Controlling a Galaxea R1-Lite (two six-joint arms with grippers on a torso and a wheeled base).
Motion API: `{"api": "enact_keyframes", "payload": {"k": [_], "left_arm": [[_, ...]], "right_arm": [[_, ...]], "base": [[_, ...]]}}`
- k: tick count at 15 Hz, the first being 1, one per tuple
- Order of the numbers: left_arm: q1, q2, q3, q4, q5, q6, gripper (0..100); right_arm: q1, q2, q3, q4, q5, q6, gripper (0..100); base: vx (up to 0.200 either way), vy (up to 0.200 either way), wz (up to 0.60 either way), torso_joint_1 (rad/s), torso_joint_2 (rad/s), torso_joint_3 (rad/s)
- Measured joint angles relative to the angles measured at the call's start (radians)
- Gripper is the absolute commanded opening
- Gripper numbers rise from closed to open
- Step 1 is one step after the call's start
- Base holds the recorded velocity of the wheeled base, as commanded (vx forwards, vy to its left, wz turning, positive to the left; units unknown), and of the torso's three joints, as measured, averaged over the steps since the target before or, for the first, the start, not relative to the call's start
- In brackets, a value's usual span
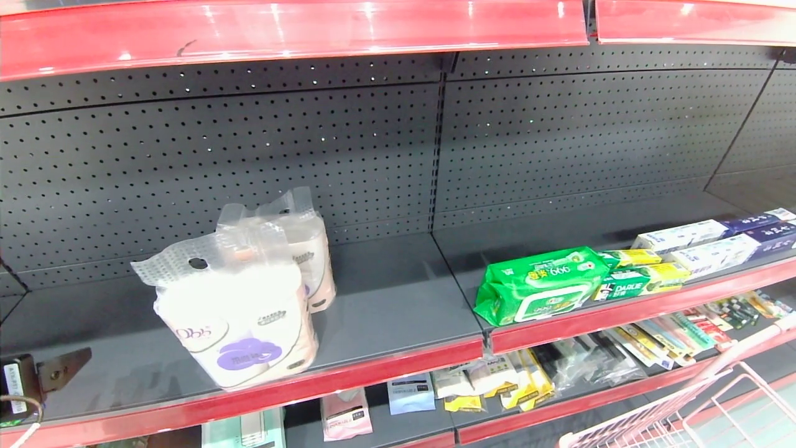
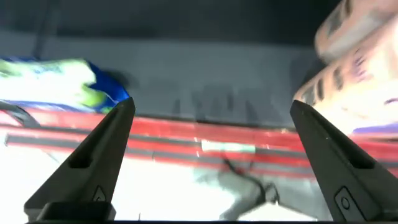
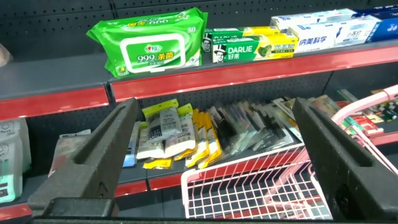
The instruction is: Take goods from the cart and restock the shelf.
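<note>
R tool (image 3: 214,109) spread near cart (image 3: 245,168), wipes (image 3: 149,46) on shelf (image 3: 50,71) beyond.

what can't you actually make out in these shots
- Cart: head view, cut off by the bottom-right corner; right wrist view, the right gripper and the lower edge cover its basket, so its contents cannot be told.
- Rear toilet paper pack: head view, partly behind the front pack.
- Green-and-blue packet: left wrist view, too blurred to identify.
- Lower shelf goods: head view, partly hidden under the red shelf edge.
</note>
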Motion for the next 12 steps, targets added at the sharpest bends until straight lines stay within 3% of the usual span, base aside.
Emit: {"api": "enact_keyframes", "payload": {"k": [4,12], "left_arm": [[0.016,0.133,0.004,-0.011,-0.017,0.003,100],[0.004,0.436,-0.01,-0.189,-0.097,0.005,100]], "right_arm": [[0.0,0.0,0.0,0.0,0.0,0.0,100],[0.0,0.0,0.0,0.0,0.0,0.0,100]], "base": [[0.0,0.0,0.0,0.0,0.0,0.0],[0.0,0.0,0.0,0.0,0.0,0.0]]}}
